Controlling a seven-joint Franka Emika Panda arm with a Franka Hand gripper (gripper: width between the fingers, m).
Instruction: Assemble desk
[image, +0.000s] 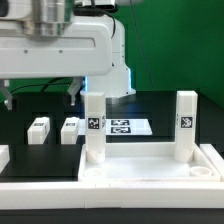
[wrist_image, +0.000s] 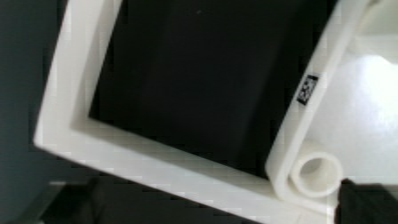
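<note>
- My pincer (image: 42, 97) hangs with its fingers wide apart and empty. It is over the near part of the counter (image: 30, 150), toward the exterior view's left.
- The desk top (image: 150, 172) lies near, toward the exterior view's right. A left standing leg (image: 94, 125) and a right standing leg (image: 186, 122) are upright in its corners.
- A first loose leg (image: 38, 128) and a second loose leg (image: 69, 128) lie side by side farther back on the counter, not touching.
- I judge the step to be fetching a loose leg. I should move over there and come straight down, centred on one and clear of its neighbour, then close squarely so it cannot twist.
- I can read no brand or words. The legs and the marker board (image: 128, 127) carry only black-and-white square tags. The wrist view shows one tag (wrist_image: 306, 90), too blurred to read.
</note>
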